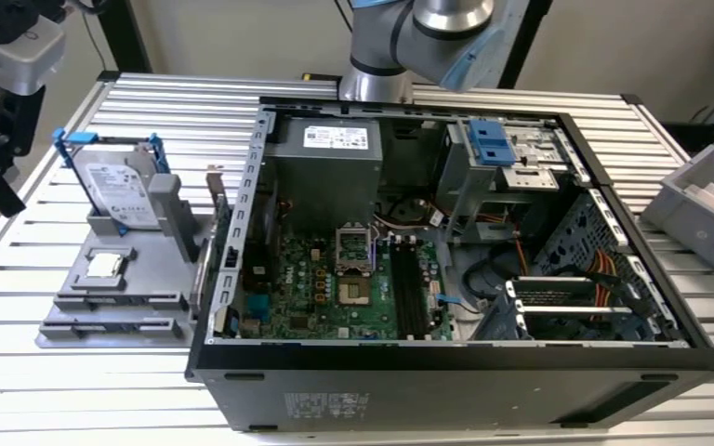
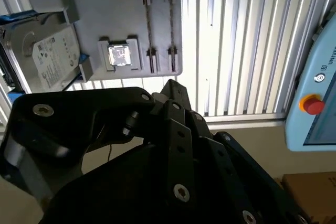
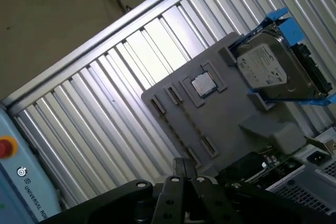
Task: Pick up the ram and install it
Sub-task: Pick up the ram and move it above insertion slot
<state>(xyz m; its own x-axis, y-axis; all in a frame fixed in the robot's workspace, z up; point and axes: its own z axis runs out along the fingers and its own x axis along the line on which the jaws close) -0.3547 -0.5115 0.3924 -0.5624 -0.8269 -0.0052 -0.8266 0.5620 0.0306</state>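
Observation:
My gripper (image 1: pixel 0 195) hangs at the exterior view's far left, above the table's edge and beside the grey parts fixture (image 1: pixel 78 279). In both wrist views its black fingers (image 2: pixel 170 88) (image 3: pixel 182 166) meet at the tips, shut, with nothing visible between them. The ram is in view, edge-on. The fixture's two long narrow slots (image 2: pixel 158 24) each hold a ram stick. Inside the open computer case (image 1: pixel 456 362), the black memory slots (image 1: pixel 409 283) lie on the green motherboard (image 1: pixel 313 288).
A silver hard drive (image 1: pixel 122 190) in a blue caddy stands on the fixture, with a small square chip (image 1: pixel 104 265) in front of it. A grey bin (image 1: pixel 705 200) sits at the exterior view's right. A teach pendant (image 2: pixel 315 98) lies beyond the table edge.

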